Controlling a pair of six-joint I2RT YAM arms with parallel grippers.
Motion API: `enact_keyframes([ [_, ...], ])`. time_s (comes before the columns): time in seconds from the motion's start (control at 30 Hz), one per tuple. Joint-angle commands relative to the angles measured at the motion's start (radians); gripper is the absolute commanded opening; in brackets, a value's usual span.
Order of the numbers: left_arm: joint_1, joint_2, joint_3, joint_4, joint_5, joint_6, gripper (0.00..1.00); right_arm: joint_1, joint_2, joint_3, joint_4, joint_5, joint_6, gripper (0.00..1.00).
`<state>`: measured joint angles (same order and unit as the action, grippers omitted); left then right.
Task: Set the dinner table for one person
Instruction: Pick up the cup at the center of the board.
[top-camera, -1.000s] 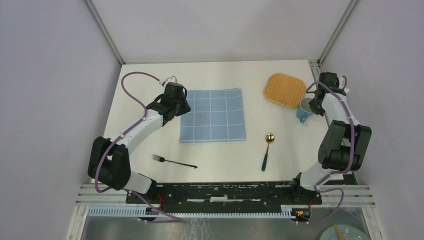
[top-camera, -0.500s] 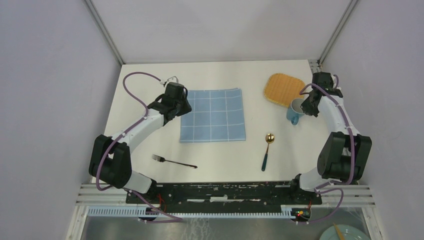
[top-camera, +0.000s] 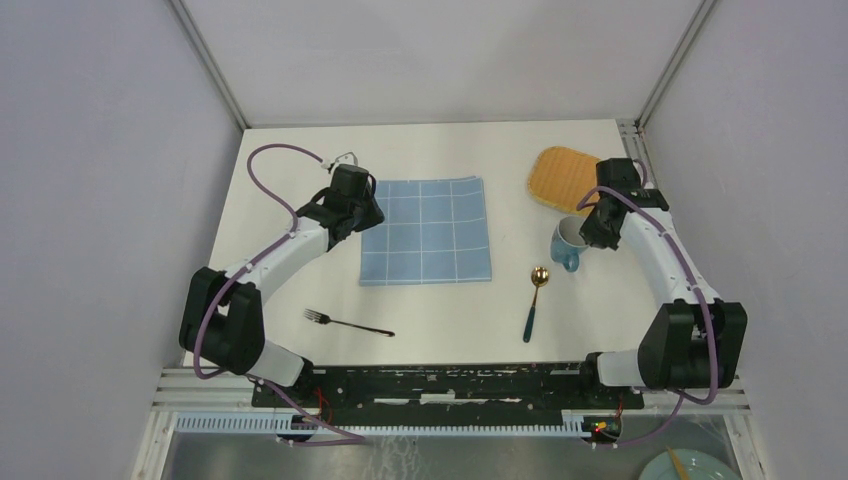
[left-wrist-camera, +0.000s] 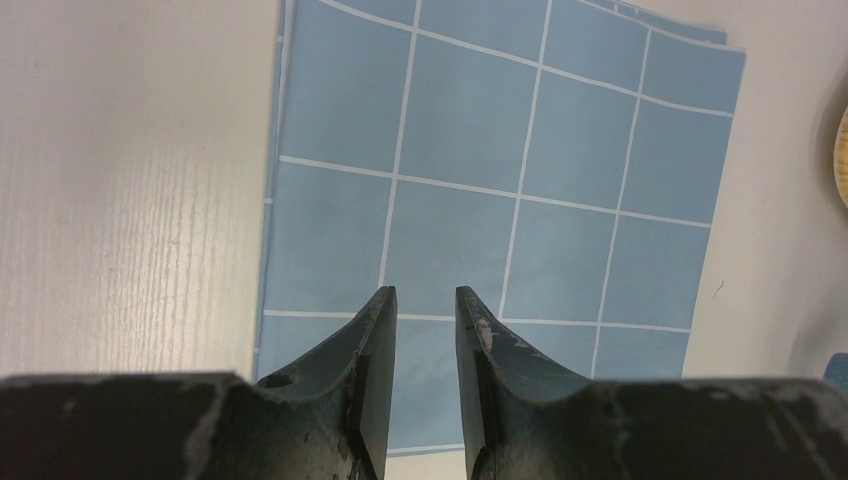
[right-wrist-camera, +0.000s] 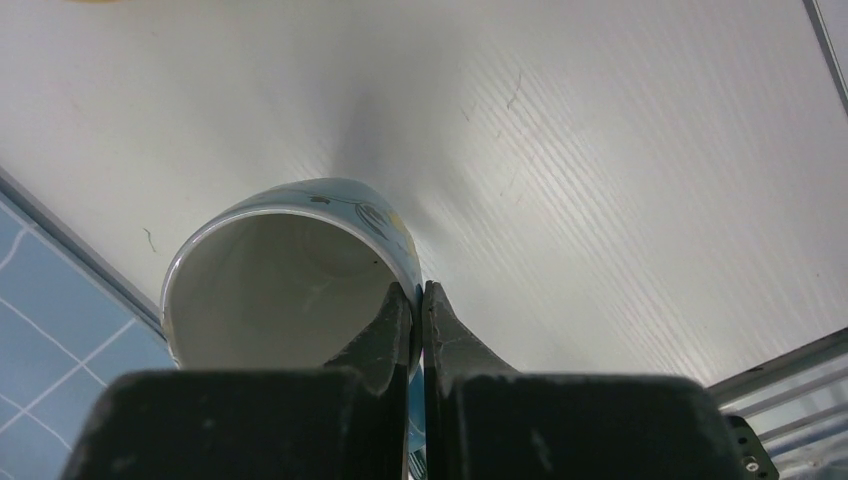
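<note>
The right claw (top-camera: 588, 232) has carried the mug (top-camera: 566, 243) leftward — toward the spoon (top-camera: 535, 295).

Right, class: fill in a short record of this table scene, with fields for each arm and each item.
left gripper: open, over blue checked cloth
right gripper: shut on mug wall
woven mat: behind mug
spoon: on dinner table, right of cloth
fork: nearer than cloth, left side
</note>
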<state>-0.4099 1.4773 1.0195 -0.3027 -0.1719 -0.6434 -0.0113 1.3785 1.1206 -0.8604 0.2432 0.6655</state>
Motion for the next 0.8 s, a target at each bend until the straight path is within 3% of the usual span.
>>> enact_keyframes([
  [0.0, 0.004, -0.006, 0.007, 0.050, 0.010, -0.001, 0.35, 0.034, -0.072, -0.027, -0.027, 0.013, 0.019, 0.00],
  [0.4, 0.004, 0.004, -0.005, 0.066, 0.023, -0.011, 0.34, 0.106, -0.201, -0.134, -0.077, -0.014, 0.037, 0.00],
  [0.77, 0.003, 0.009, -0.003, 0.063, 0.024, -0.015, 0.34, 0.270, -0.122, -0.031, -0.079, -0.014, 0.029, 0.00],
])
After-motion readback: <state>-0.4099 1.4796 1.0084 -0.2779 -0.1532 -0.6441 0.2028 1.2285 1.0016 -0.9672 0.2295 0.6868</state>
